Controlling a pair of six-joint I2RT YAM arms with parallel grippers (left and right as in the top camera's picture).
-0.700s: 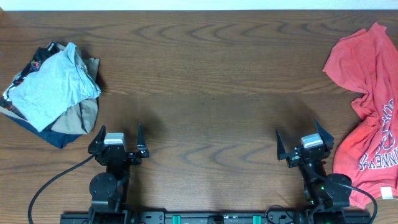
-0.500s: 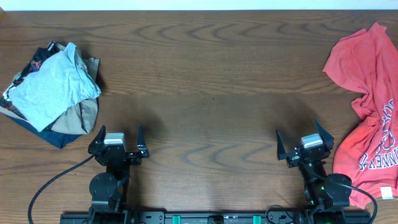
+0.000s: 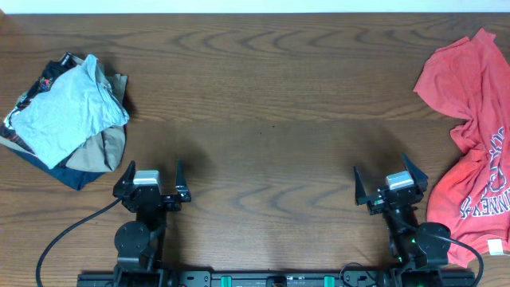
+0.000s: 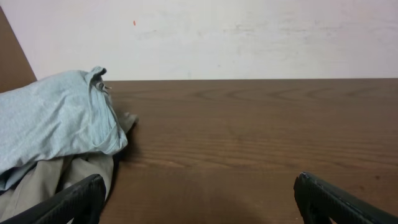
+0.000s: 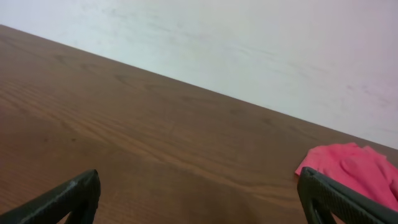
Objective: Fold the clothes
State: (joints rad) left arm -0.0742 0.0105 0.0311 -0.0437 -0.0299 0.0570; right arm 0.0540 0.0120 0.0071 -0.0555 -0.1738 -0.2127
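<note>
The red-orange T-shirt (image 3: 472, 151) with white lettering lies crumpled along the table's right edge; part of it shows in the right wrist view (image 5: 356, 170). My right gripper (image 3: 389, 182) is open and empty, just left of the shirt near the front edge. My left gripper (image 3: 151, 177) is open and empty near the front left, apart from the shirt.
A pile of clothes lies at the left: a light grey T-shirt (image 3: 64, 112) on top of tan (image 3: 103, 147) and dark navy (image 3: 68, 177) garments; it also shows in the left wrist view (image 4: 53, 124). A pale wall stands behind the brown wooden table (image 3: 263, 119).
</note>
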